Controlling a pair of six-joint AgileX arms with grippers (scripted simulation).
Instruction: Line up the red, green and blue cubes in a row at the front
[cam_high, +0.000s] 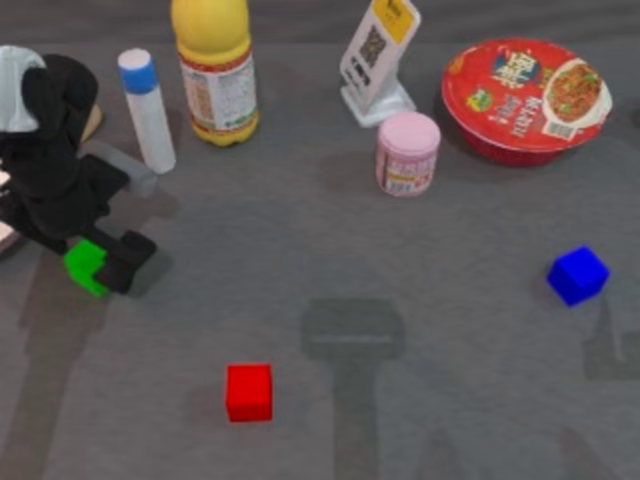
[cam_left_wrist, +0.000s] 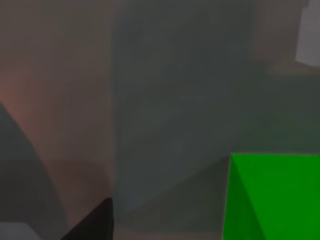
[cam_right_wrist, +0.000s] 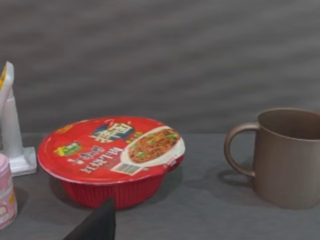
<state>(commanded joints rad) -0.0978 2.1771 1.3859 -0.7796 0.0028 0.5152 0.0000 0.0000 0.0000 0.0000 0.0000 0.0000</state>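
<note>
Green cube (cam_high: 85, 266), glossy plain block, beside left end effector (cam_high: 105, 265), red cube (cam_high: 249, 391) and blue cube (cam_high: 578, 275) apart

A rendered tabletop test scene: a grey table (cam_high: 330, 260) set with groceries, namely a juice bottle (cam_high: 214, 70), instant-noodle bowl (cam_high: 527, 95), pink cup (cam_high: 407, 153) and QR-code stand (cam_high: 377, 60).

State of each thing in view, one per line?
Green cube: at the left claw, table's left.
Red cube: free, front centre-left.
Blue cube: free, right side.
Pink cup: upright, lidded.
Noodle bowl: sealed.
Yellow bottle: upright, capped.
Mug: upright.
</note>
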